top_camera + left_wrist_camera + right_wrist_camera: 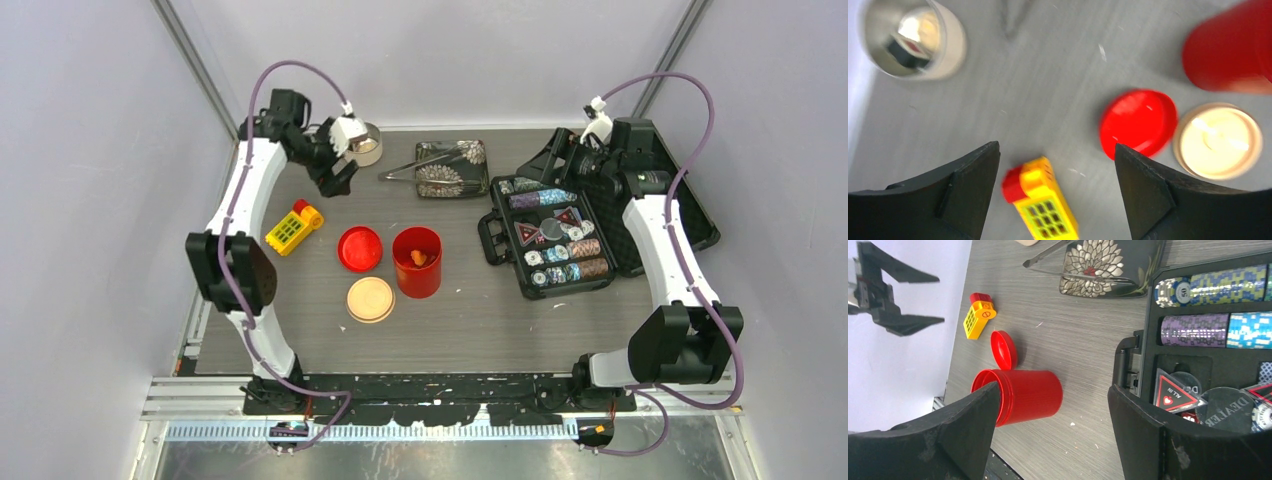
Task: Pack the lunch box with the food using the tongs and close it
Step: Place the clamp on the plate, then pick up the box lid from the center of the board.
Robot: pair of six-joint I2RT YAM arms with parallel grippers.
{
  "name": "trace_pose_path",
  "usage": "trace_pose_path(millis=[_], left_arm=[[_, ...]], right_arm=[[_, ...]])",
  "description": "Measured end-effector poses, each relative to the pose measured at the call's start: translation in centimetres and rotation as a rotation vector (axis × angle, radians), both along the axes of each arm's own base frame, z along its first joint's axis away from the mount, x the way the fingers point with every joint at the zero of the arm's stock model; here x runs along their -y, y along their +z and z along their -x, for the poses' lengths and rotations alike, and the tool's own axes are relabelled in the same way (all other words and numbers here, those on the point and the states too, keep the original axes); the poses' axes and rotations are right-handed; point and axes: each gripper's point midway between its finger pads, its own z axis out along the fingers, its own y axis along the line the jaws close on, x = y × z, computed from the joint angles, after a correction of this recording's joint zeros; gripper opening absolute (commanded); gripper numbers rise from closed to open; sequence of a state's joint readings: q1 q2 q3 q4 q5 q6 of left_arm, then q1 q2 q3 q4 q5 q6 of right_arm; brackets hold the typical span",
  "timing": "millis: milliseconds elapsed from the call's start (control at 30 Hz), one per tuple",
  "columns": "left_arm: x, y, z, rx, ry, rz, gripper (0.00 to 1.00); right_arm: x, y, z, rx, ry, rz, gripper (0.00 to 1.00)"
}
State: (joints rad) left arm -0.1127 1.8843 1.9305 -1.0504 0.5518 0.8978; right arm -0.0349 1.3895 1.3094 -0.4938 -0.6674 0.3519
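The red canister (417, 262) of the lunch box stands open mid-table with an orange piece of food (417, 257) inside. Its red lid (360, 249) and the beige disc lid (371, 299) lie beside it. The cream tub (365, 145) stands open at the back left. The silver tongs (430, 165) rest across a dark floral tray (475, 185). My left gripper (1057, 155) hangs open and empty in the air near the tub, above the table. At the back right, by the chip case, my right gripper (1053, 390) is open and empty too.
A yellow-and-red toy block (293, 227) lies left of the red lid. An open black poker-chip case (555, 235) fills the right side, its raised lid behind the right gripper. Grey walls close in the back and sides.
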Motion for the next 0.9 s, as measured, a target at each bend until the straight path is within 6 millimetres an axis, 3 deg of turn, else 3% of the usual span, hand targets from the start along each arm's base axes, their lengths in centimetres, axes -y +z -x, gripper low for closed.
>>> trace_pose_path(millis=[233, 300, 533, 900], left_arm=[[-1.9, -5.1, 8.0, -0.212, 0.036, 0.002, 0.74], [-1.9, -6.6, 9.2, -0.260, 0.053, 0.002, 0.70], [-1.8, -8.3, 7.7, -0.263, 0.105, 0.020, 0.63], [-1.3, -13.9, 5.4, -0.351, 0.125, 0.000, 0.54]], right_arm=[[-2.2, 0.4, -0.4, 0.008, 0.062, -0.002, 0.83], [-3.1, 0.6, -0.5, 0.011, 0.089, -0.001, 0.84], [-5.1, 0.8, -0.5, 0.018, 0.144, -0.001, 0.83], [-5.1, 1.0, -0.4, 0.023, 0.142, 0.002, 0.84]])
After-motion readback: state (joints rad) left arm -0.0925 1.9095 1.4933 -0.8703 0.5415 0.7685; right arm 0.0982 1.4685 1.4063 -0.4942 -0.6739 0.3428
